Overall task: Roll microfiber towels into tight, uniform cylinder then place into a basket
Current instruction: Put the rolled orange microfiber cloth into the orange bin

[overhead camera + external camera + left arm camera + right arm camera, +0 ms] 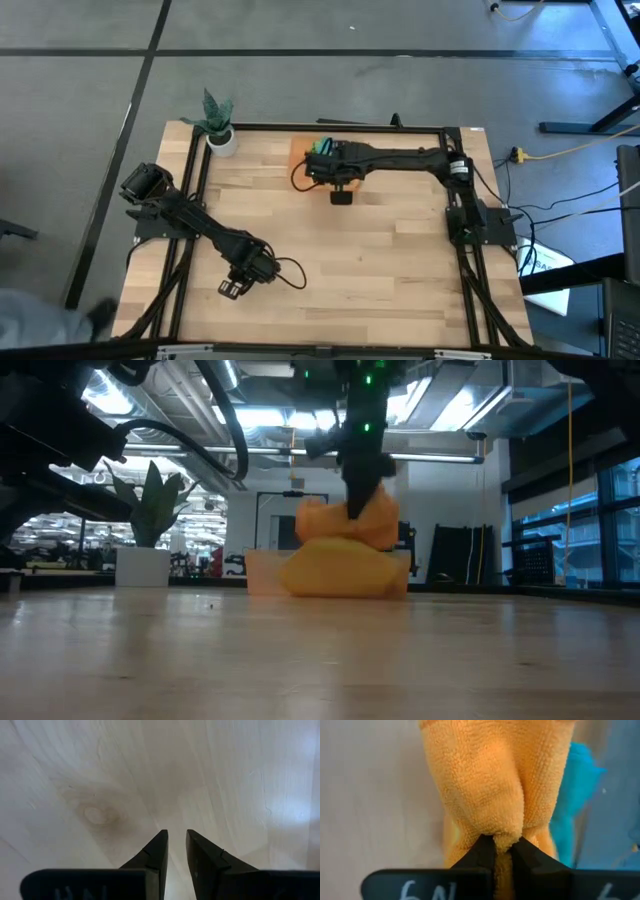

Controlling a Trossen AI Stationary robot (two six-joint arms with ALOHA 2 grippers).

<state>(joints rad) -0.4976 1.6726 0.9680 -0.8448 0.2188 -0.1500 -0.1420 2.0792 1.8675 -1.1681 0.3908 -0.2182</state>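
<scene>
My right gripper [503,840] is shut on an orange microfiber towel [495,785] over the translucent orange basket [300,152] at the table's far middle. In the low view the towel [345,520] hangs bunched above a yellow-orange towel [340,570] lying in the basket [262,570]. A teal towel [575,795] and a green one [322,148] lie in the basket beside it. My left gripper [177,837] hovers near the table's near left, fingers nearly together, holding nothing. My right gripper pinches a bunched fold of the orange towel [506,834] between its two fingertips, coming from above and pointing down. The towel hangs below the fingers in several gathered layers. Its lower part [350,538] rests on the towel in the basket.
A small white pot with a green plant [218,125] stands at the far left corner. A black frame [330,127] runs along the table's edges. Bare wood [380,260] fills the middle and near side.
</scene>
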